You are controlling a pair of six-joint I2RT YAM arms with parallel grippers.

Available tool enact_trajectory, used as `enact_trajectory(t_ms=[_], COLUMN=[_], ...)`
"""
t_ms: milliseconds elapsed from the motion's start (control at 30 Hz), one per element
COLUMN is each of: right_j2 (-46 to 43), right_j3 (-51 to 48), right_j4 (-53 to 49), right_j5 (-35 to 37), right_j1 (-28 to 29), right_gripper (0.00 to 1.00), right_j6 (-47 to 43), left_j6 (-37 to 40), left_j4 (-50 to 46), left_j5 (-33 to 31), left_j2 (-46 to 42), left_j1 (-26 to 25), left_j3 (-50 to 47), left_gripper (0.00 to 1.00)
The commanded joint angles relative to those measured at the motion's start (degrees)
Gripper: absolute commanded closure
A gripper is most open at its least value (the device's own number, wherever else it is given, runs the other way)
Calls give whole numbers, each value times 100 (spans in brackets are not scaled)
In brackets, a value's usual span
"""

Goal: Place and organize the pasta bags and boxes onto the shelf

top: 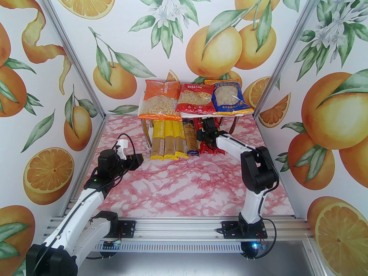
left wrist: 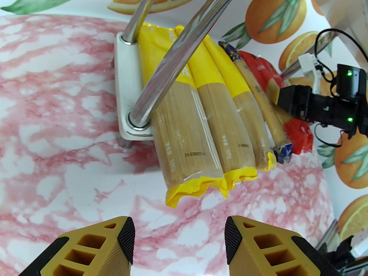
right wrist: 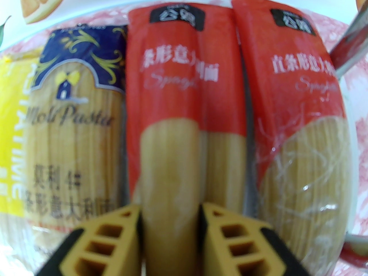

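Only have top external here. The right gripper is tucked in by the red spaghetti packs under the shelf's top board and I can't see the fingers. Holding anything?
Observer: In the right wrist view, the right gripper is pinched on a raised ridge of the left red pack, one finger on each side.
Operator: What's next to that pack?
Observer: The dark blue pack lies beside it on the left, and the second red pack on the right.
Operator: And the left gripper?
Observer: In the left wrist view, the left gripper is open with nothing between its fingers. It is over bare table, short of the yellow packs.
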Motion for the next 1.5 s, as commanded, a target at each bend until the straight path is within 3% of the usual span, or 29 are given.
enact_trajectory(t_ms=[0, 300, 700, 867, 1033, 1100, 1233, 1467], right_j2=[229, -741, -1927, -2306, -2769, -3124, -4064, -6477], right_j3=[-178, -766, -1446, -1593, -1783, -2068, -2791, -3956], right_j4=[-1108, -329, 478, 691, 333, 192, -235, -1369], right_j5=[42, -72, 128, 269, 273, 273, 445, 1500], right_j1=[-130, 57, 600, 732, 767, 764, 752, 728], right_gripper=[51, 37, 27, 26, 36, 37, 37, 28], right_j6=[30, -47, 30, 157, 231, 241, 395, 707], left_j6=[-25, 95, 117, 131, 170, 146, 122, 29], left_j4=[197, 71, 115, 106, 21, -31, -195, -348], left_j5=[107, 6, -86, -121, -259, -420, -726, -963], left_j2=[-33, -135, -93, -124, -170, -272, -530, -966], left_j1=[-54, -113, -156, -150, -155, -155, -152, -21], left_j3=[-69, -119, -128, -148, -177, -228, -319, -422], left_gripper=[44, 47, 47, 47, 52, 53, 45, 41])
